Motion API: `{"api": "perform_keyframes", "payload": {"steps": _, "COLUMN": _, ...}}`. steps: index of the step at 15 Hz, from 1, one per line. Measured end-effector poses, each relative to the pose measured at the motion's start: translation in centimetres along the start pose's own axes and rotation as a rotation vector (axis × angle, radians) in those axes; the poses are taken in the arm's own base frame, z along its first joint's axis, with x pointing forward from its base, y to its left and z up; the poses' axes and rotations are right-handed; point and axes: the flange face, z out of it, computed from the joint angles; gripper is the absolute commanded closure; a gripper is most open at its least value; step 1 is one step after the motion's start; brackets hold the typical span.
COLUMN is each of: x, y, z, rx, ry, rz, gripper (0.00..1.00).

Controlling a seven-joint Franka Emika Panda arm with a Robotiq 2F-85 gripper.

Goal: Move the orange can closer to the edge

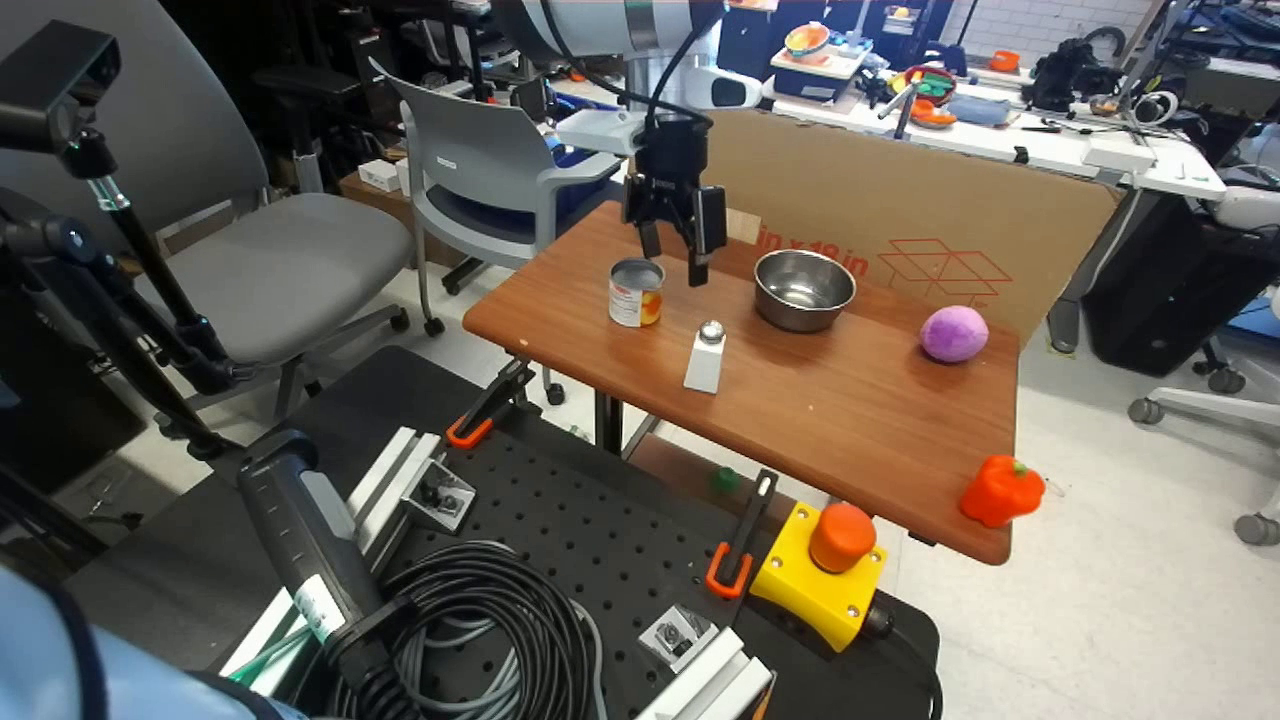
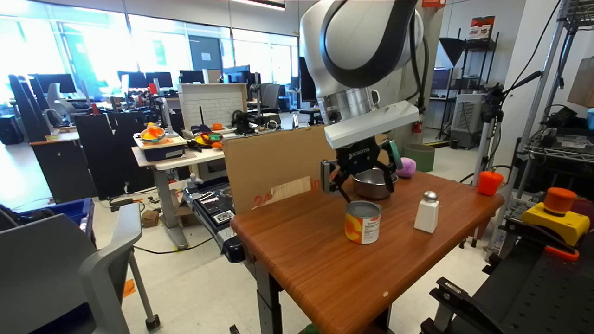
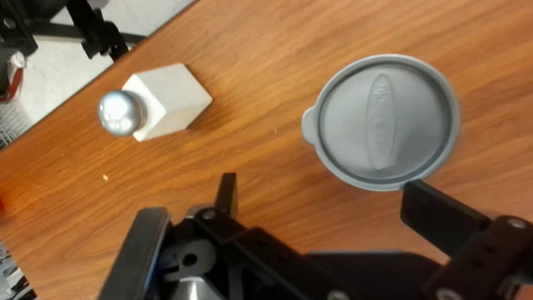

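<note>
The orange can (image 1: 636, 294) stands upright on the wooden tabletop, with a white and orange label and a grey lidded top. It also shows in an exterior view (image 2: 363, 223), and its round top is in the wrist view (image 3: 381, 123). The near edge (image 1: 540, 357) of the tabletop lies a short way from the can; part of the border shows at upper left in the wrist view (image 3: 89, 86). My gripper (image 1: 674, 265) is open and empty, with its fingers spread, above the table just beside the can. In the wrist view one fingertip overlaps the can's rim; I cannot tell if they touch.
A white shaker with a silver top (image 1: 706, 358) stands near the can. A steel bowl (image 1: 803, 290) is behind it. A purple ball (image 1: 954, 334) and an orange pepper (image 1: 1001, 491) are farther along. A cardboard sheet (image 1: 900, 190) stands along the back of the table.
</note>
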Motion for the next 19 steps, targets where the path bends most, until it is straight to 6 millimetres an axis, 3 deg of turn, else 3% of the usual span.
{"api": "perform_keyframes", "payload": {"steps": 5, "x": -4.7, "y": -0.9, "z": -0.2, "rx": 0.001, "ry": -0.125, "rz": -0.023, "gripper": 0.0}}
{"api": "perform_keyframes", "payload": {"steps": 9, "x": -6.6, "y": -0.3, "z": -1.8, "rx": 0.023, "ry": -0.137, "rz": -0.024, "gripper": 0.0}}
{"api": "perform_keyframes", "payload": {"steps": 12, "x": -7.1, "y": 0.4, "z": -4.3, "rx": 0.058, "ry": -0.116, "rz": -0.029, "gripper": 0.0}}
{"api": "perform_keyframes", "payload": {"steps": 17, "x": -7.6, "y": 2.2, "z": -10.9, "rx": 0.128, "ry": -0.061, "rz": -0.018, "gripper": 0.0}}
{"api": "perform_keyframes", "payload": {"steps": 19, "x": -7.8, "y": 2.7, "z": -11.5, "rx": 0.132, "ry": -0.056, "rz": -0.017, "gripper": 0.0}}
